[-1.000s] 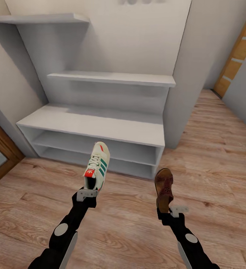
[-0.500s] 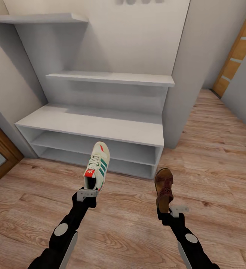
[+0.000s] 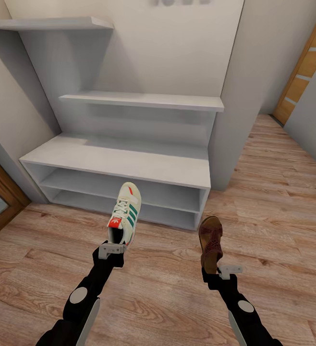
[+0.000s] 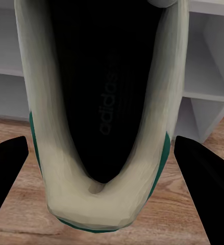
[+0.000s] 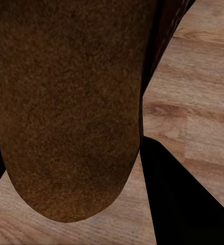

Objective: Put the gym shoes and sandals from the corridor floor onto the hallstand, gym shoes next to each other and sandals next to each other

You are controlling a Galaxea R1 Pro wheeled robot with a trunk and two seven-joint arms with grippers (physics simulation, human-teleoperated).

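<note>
a home corridor; pale shoe rack (image 3: 129, 166), plank floor (image 3: 273, 202), wooden door (image 3: 302, 72)

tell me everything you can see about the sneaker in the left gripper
The gym shoe is cream-white with white laces, green side stripes and red-orange patches on tongue and toe. The left gripper holds it by the heel, toe pointing toward the hallstand, above the floor. The left wrist view shows its dark insole and green heel trim.

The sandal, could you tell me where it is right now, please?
In the head view the sandal is held by the right gripper above the floor, just before the rack's right end.
</note>
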